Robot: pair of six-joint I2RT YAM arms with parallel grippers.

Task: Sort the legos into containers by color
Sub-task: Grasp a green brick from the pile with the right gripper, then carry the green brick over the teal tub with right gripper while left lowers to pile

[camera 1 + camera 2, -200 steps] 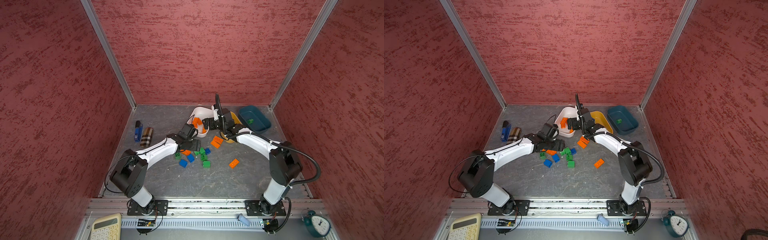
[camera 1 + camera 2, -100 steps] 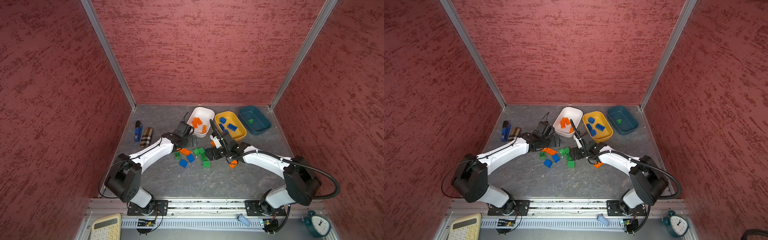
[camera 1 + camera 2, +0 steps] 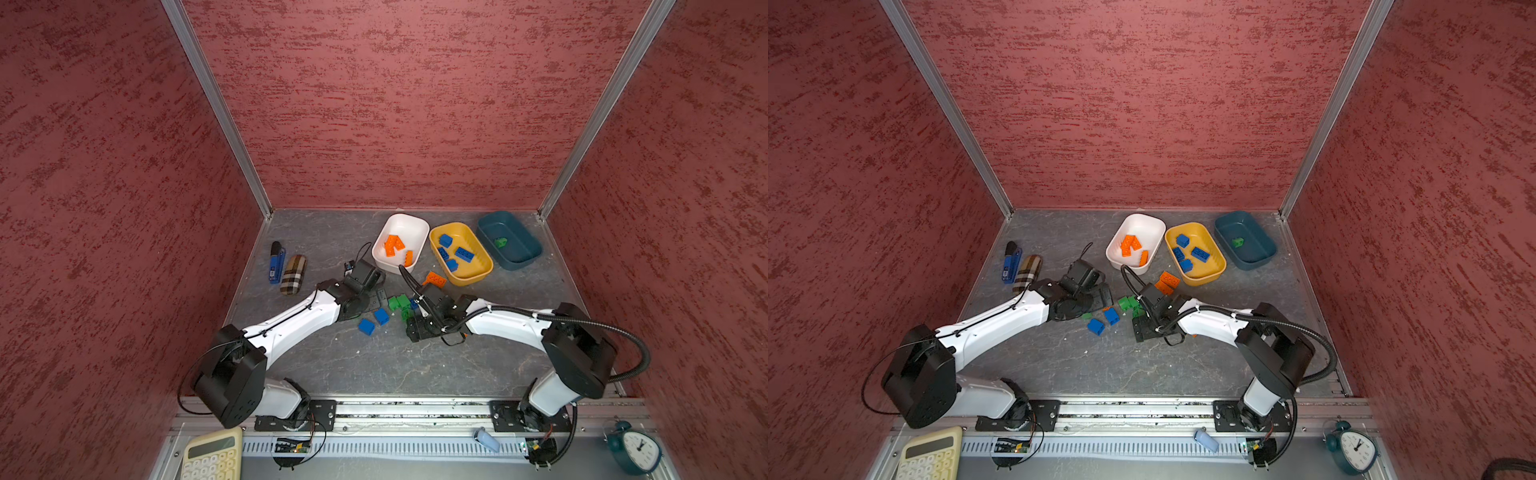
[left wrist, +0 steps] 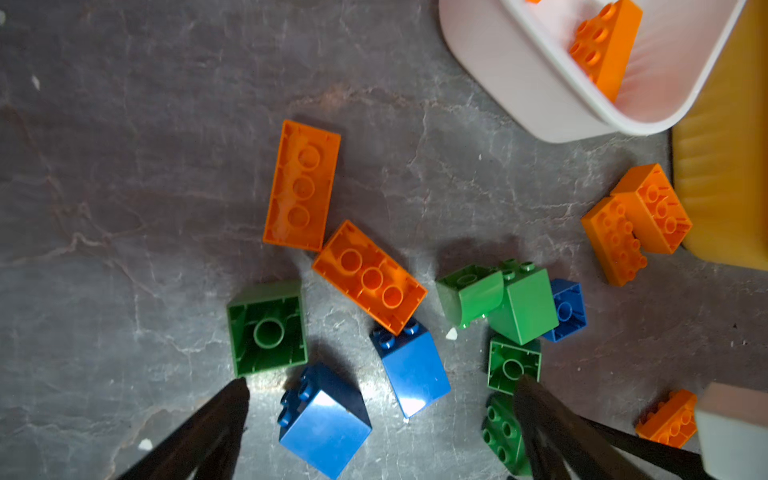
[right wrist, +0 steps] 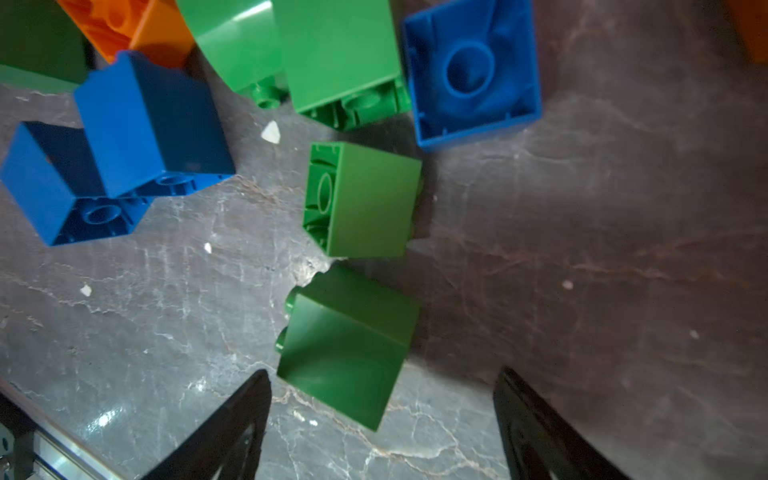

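Roughly, you are sitting about a third of the way through. Along the back of the floor (image 3: 374, 361), the white tub (image 3: 411, 227) is holding three orange bricks (image 3: 394, 245). Beside it the yellow tub (image 3: 474, 272) is holding four blue bricks (image 3: 454, 252), and the teal tub (image 3: 521, 251) is holding a single green brick (image 3: 500, 242).

The left gripper (image 4: 382, 384) is hovering over the loose pile with its jaws spread wide, gripping nothing. The right gripper (image 5: 382, 376) is standing open too, its jaws straddling a tipped green block (image 5: 349, 353) without touching it.

About a dozen loose legos (image 4: 370, 276), orange, green and blue mixed, are waiting between the grippers, with two orange ones lying just beside the yellow tub. In both top views the left arm (image 3: 291, 324) and the right arm (image 3: 507, 324) are covering part of that pile. You are therefore getting no exact count, and the block between the right jaws is proving hard to pick out there.
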